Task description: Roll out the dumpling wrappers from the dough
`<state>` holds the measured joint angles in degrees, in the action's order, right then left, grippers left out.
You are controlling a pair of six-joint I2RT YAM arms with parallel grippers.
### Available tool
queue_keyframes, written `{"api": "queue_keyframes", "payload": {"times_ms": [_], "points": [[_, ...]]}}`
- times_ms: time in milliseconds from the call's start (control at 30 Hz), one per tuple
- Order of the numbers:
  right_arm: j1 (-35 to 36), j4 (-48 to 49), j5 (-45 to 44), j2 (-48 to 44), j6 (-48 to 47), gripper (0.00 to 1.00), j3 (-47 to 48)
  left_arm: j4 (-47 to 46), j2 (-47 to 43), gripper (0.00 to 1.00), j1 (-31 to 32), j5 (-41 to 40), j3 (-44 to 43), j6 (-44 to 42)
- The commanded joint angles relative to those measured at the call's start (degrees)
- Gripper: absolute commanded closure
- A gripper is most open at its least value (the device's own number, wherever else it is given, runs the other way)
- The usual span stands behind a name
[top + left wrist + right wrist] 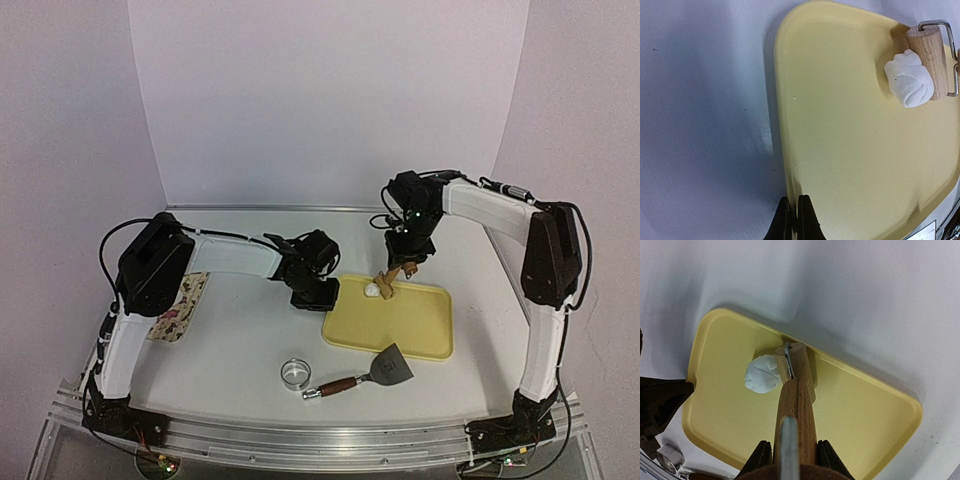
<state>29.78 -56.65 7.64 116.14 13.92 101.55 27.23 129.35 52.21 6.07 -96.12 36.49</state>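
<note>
A yellow tray (pixel 410 325) is lying on the white table between the two arms. The dough lump (pixel 910 80) is sitting on the tray near its far-left corner. It is a crumpled white ball, not yet flattened, and no round wrappers are showing anywhere.

The right gripper (pixel 792 457) is reaching in over the tray's far edge. Its fingers are clamping the handle of a small wooden roller (pixel 796 372). The roller's drum is resting on the tray and touching the dough lump. The drum's long axis is running roughly from the tray's far edge toward its near edge, about parallel with the tray's left rim. The dough is lying against the drum's left side, toward that rim.

The coming stroke will likely need to travel sideways across the drum's axis, toward the tray's left rim, so the drum climbs onto the lump. The right arm is the one holding the tool at the dough.

The left gripper (pixel 795 220) is waiting at the tray's left rim with its fingers closed on it.

Off the tray's near edge, a metal ring cutter (pixel 296 373) and a wood-handled scraper (pixel 375 372) are lying on the table.
</note>
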Motion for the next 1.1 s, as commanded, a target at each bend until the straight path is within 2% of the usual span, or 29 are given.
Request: {"api": "queue_keyframes", "payload": {"times_ms": [0, 233, 500, 1067], "points": [[0.92, -1.31, -6.19, -0.65, 3.76, 1.00, -2.87, -0.20, -2.34, 1.00, 0.88, 1.71, 3.55, -0.72], [0.89, -4.91, -6.73, -8.72, 5.65, 1.00, -3.70, -2.06, -3.58, 1.00, 0.88, 2.57, 5.25, -2.60], [1.02, -4.96, 5.88, -14.83, 4.32, 1.00, 0.51, -3.80, -3.53, 1.00, 0.89, 4.45, 5.10, -4.66], [2.93, -6.10, 4.15, -8.45, 2.43, 1.00, 2.59, -4.57, -3.55, 1.00, 0.95, 4.86, 5.19, -3.46]]}}
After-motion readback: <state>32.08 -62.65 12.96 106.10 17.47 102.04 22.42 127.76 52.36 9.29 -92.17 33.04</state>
